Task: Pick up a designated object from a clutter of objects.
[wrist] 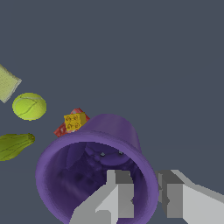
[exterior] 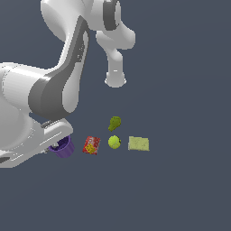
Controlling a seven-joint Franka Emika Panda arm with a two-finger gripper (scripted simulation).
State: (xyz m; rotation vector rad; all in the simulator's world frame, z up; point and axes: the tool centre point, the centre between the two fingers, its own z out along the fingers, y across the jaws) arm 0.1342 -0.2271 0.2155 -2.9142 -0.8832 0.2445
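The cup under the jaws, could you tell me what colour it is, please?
The cup is purple, darker purple inside; the wrist view shows it best.

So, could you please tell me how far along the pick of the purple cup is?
Done: the tool has reached the round purple cup, one finger inside the rim, the other outside. In hand: closing on the cup wall; whether it is clamped is unclear. Left: lifting the cup away from the red-and-yellow flat packet and yellow-green ball.
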